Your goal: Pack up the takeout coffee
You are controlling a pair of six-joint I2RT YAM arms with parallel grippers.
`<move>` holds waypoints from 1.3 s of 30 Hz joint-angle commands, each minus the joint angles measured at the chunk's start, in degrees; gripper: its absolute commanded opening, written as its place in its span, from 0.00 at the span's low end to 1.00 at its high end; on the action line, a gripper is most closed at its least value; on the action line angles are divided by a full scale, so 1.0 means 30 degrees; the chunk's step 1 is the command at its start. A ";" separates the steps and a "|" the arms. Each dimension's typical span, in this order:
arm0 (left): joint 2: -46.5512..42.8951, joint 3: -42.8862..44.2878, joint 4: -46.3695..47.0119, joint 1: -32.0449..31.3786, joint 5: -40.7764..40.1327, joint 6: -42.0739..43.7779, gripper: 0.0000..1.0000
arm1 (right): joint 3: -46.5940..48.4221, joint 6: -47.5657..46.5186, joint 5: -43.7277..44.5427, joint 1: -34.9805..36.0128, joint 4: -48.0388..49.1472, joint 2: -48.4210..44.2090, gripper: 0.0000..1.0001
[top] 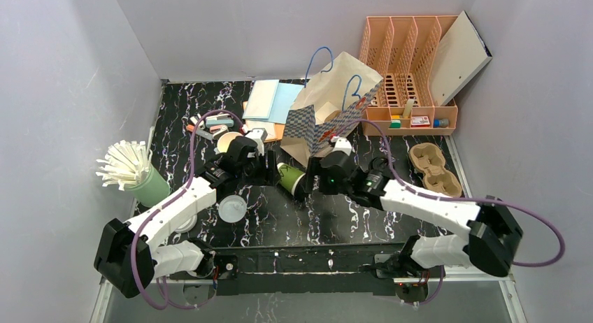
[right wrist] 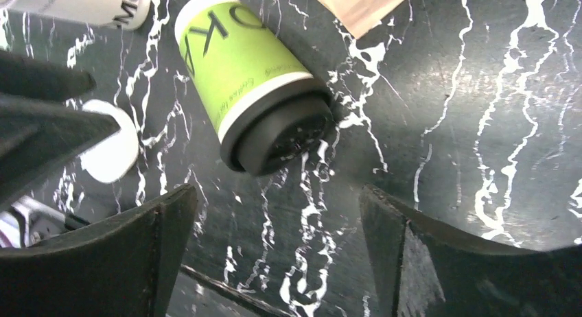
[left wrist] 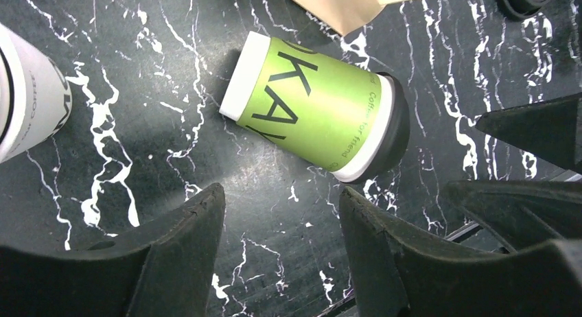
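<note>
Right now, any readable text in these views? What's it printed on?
"OKAY": big black letters on the takeout coffee, O partly hidden.
"Coffee for friend": small print beside its lid; ending unsure.
White cup: small print, too blurred.
Paper bag: nothing legible.

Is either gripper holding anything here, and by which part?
Nothing is held. Both the left gripper and the right gripper stand open and empty; the takeout coffee lies on its side on the table, just beyond them, untouched.
</note>
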 commanded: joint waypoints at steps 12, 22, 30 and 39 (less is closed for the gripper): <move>0.3123 -0.0324 0.6781 0.0073 -0.0215 -0.0994 0.57 | -0.5701 -0.3980 -1.0312 -0.5843 0.9131 -0.2408 0.98; 0.4930 -0.0435 0.8076 0.0358 -0.1820 -0.1000 0.47 | -0.6226 -0.2092 -1.1374 -0.6106 1.2573 -0.0149 0.98; 0.5428 -0.1217 0.7968 0.0454 -0.1854 -0.0877 0.36 | -0.6438 -0.0893 -1.2180 -0.6106 1.3900 0.1625 0.98; 0.5311 -0.2822 0.8452 0.0454 -0.1518 -0.1465 0.29 | -0.6911 -0.0566 -1.2100 -0.4811 1.4826 0.2605 0.98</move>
